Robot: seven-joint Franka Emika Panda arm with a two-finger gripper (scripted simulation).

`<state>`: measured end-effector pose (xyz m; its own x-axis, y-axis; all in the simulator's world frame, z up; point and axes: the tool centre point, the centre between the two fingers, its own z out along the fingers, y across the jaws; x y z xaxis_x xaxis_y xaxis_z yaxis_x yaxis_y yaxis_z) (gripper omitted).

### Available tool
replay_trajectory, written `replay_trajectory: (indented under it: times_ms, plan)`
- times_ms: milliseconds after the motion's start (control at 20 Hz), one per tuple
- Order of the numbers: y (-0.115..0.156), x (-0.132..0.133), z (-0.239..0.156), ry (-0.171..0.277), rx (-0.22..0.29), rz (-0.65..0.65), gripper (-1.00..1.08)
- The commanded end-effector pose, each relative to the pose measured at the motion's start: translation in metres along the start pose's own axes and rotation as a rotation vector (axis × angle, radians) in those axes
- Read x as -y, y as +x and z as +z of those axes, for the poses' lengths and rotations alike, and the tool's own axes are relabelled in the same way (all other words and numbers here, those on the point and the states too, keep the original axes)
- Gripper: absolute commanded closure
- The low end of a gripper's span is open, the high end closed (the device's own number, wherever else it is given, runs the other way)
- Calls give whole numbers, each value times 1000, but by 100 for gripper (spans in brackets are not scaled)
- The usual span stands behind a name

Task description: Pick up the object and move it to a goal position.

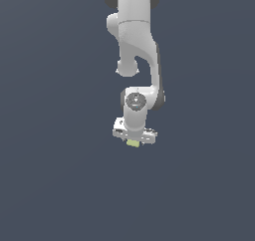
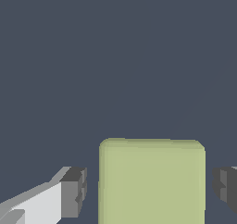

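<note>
The object is a small pale yellow-green cube (image 2: 152, 181). In the wrist view it sits between my two dark finger pads (image 2: 74, 193), with a narrow gap on each side. My white gripper (image 2: 149, 190) is open around the cube and touches neither side. In the exterior view the gripper (image 1: 133, 137) points down in the middle of the scene. Only a sliver of the cube (image 1: 133, 144) shows below it. The rest of the cube is hidden by the hand.
A flat, plain dark grey-blue surface (image 1: 55, 185) fills both views. The white arm (image 1: 134, 41) comes down from the top of the exterior view. No other object or goal marker shows.
</note>
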<state>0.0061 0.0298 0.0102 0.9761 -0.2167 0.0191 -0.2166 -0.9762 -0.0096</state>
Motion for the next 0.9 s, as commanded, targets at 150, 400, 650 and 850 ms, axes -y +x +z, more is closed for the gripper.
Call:
replay_trajectory:
  times_ms: [150,400,650,850]
  plan:
    - [0,0,5,0,0,-1,108]
    - [0,0,5,0,0,-1,108]
    - [0,-3,-2,-2,0,7,108]
    - [-1,4,-14,-2,0,7,108]
